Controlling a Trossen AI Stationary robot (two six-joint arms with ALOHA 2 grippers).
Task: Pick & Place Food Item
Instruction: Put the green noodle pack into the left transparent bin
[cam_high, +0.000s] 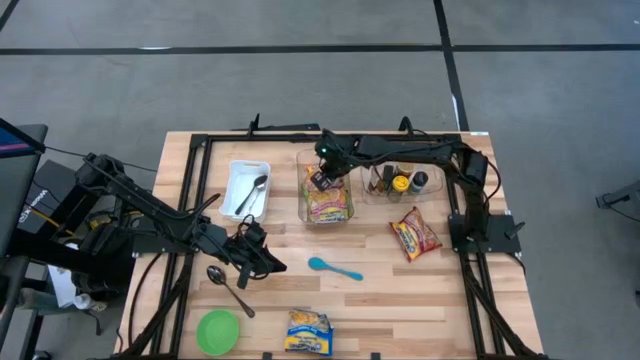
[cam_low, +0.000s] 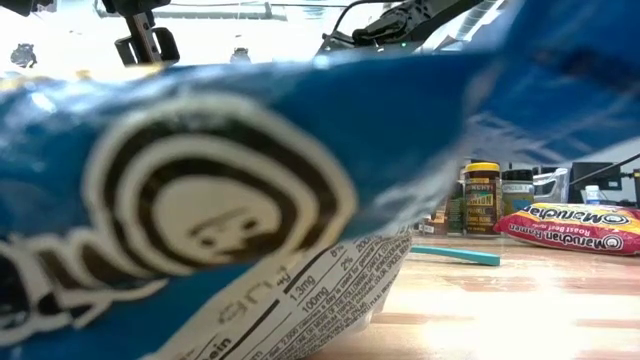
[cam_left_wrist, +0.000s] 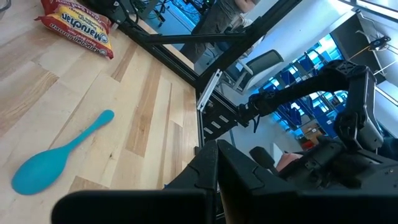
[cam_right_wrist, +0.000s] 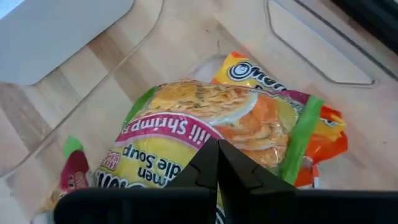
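1. Blue noodle packet (cam_high: 308, 331) lies at the high view's bottom centre.
2. Left gripper (cam_high: 262, 262), clenched and empty, sits left of centre.
3. Right gripper (cam_high: 325, 175), clenched and empty, hovers over the clear bin (cam_high: 303, 158) holding a yellow noodle packet (cam_right_wrist: 205, 134), upper centre.

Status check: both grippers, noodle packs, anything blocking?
Right gripper shut, empty, above noodle packets in clear bin. Left gripper shut, empty, near teal spoon. Ramen pack loose on table. Nothing blocking.
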